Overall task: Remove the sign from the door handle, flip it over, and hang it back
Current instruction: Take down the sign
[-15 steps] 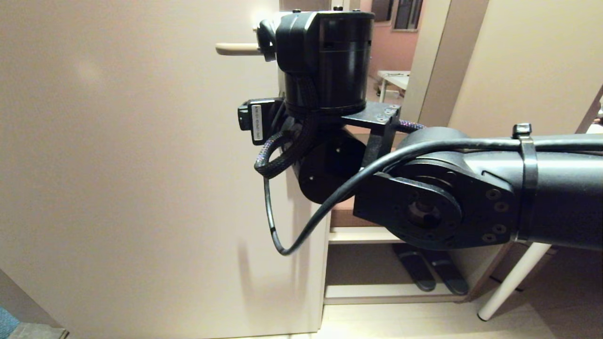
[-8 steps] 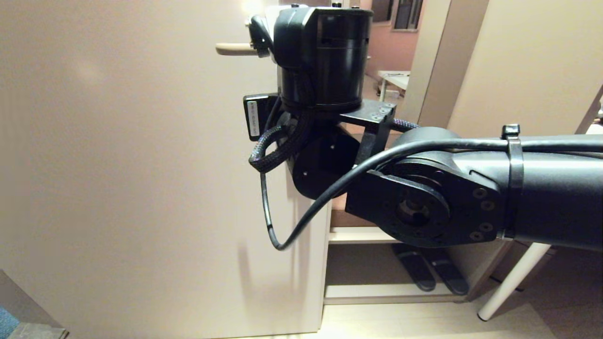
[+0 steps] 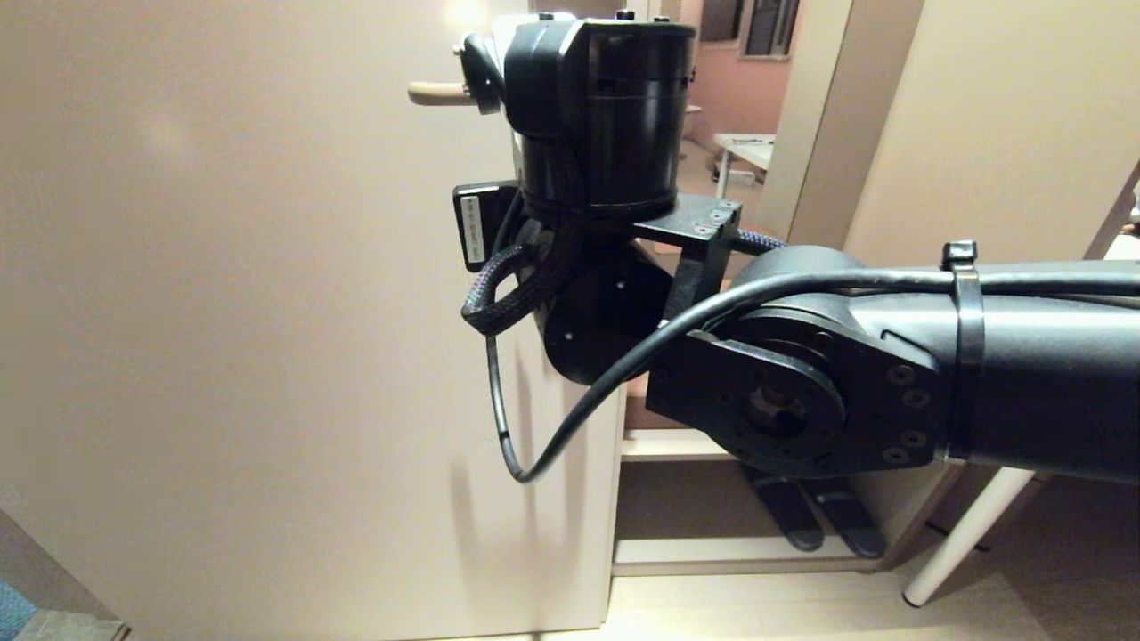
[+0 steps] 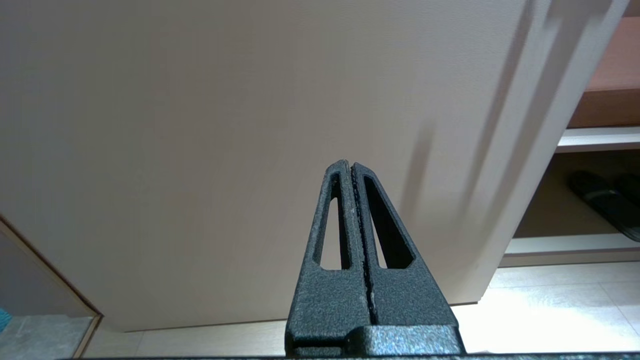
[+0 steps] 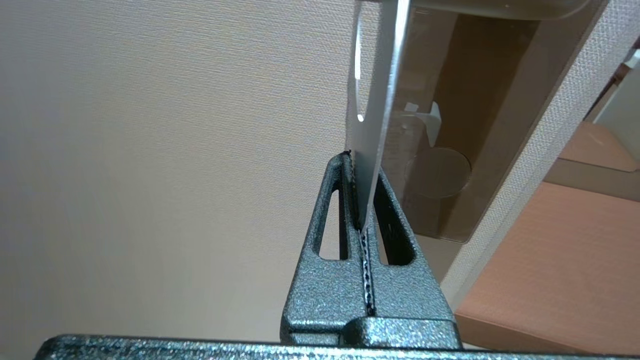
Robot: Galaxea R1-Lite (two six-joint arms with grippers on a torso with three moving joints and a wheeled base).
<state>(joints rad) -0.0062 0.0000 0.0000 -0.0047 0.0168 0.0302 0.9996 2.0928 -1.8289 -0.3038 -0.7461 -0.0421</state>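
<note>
The sign (image 5: 375, 100) shows edge-on as a thin white card hanging below the door handle (image 5: 500, 7), in front of the brownish-grey backplate (image 5: 450, 125). My right gripper (image 5: 362, 167) is shut on the sign's lower edge, jaws pressed against both faces. In the head view the right wrist hides the sign and most of the door handle (image 3: 436, 93); only the lever's cream tip and one black finger (image 3: 484, 76) show. My left gripper (image 4: 352, 165) is parked low, shut on nothing, facing the door's lower part.
The cream door (image 3: 223, 312) fills the left side, its free edge near the middle. Right of it is an open doorway, a low shelf with dark slippers (image 3: 806, 512) and a white table leg (image 3: 971, 525). My right forearm (image 3: 980, 356) crosses the view.
The right wrist and the finger at the handle have shifted slightly left. The left arm has not moved.
</note>
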